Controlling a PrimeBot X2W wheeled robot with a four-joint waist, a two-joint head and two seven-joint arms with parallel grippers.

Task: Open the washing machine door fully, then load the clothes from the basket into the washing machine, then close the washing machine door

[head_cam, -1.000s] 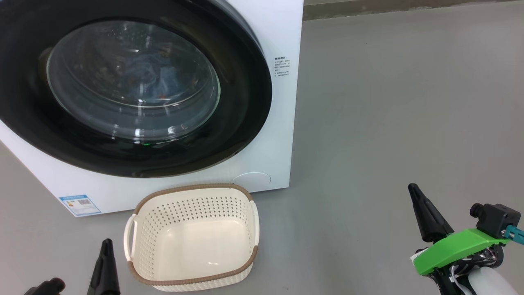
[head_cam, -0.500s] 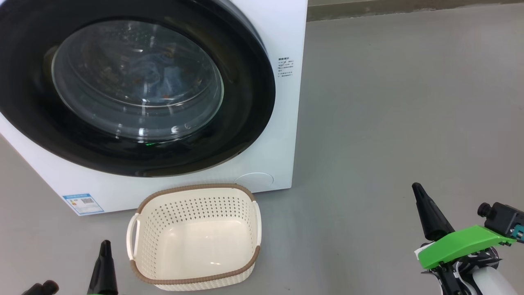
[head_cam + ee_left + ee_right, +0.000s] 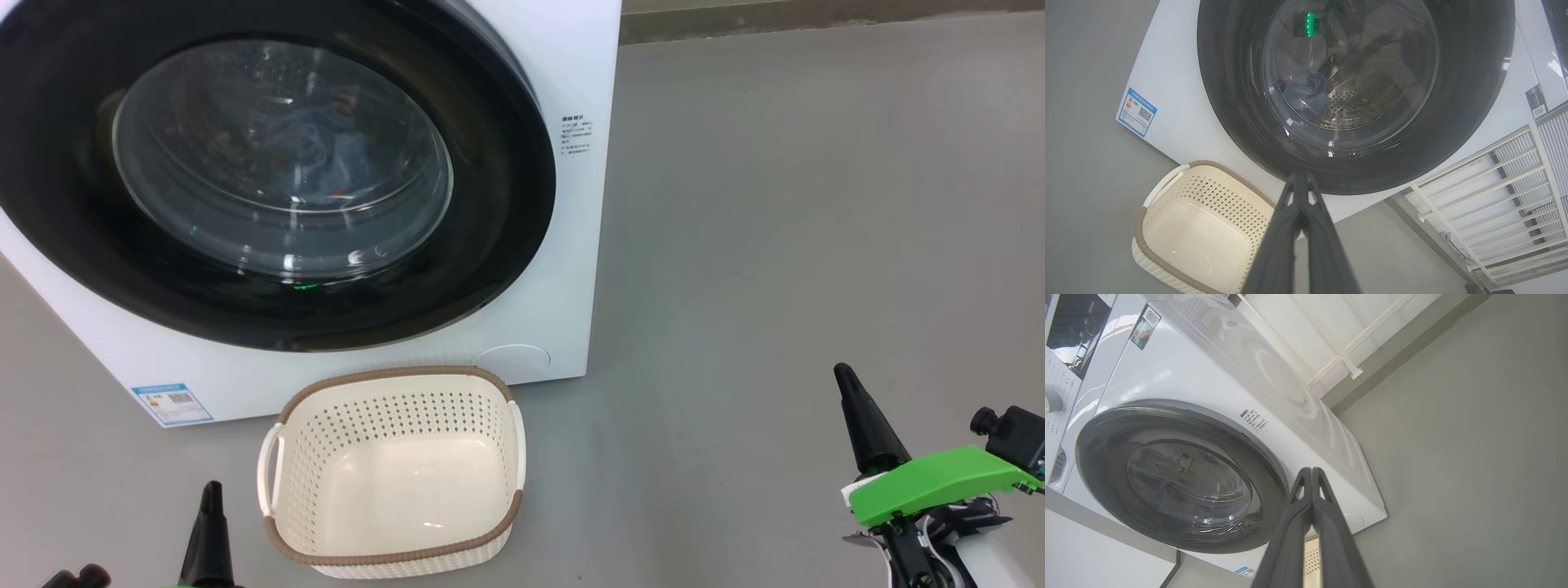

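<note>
The white washing machine [image 3: 571, 269] stands at the upper left, its round glossy black door [image 3: 73, 245] lying flat against the front. Through the glass window, blue clothes [image 3: 326, 155] lie inside the drum; they also appear as a blue bundle [image 3: 1306, 87] in the left wrist view. The cream basket [image 3: 392, 392] with its brown rim sits empty on the floor before the machine. My left gripper [image 3: 209, 523] is shut at the lower left, beside the basket. My right gripper [image 3: 857, 408] is shut at the lower right, far from the machine.
Grey floor [image 3: 775, 204] stretches to the right of the machine. A blue label sticker [image 3: 171, 403] marks the machine's lower front. A white railing [image 3: 1502, 183] stands beside the machine in the left wrist view. A control panel [image 3: 1073, 330] sits at the machine's top.
The whole head view has shifted slightly rightward, so the camera moved. The right gripper has stayed at about the same height. Door and basket stay as they were.
</note>
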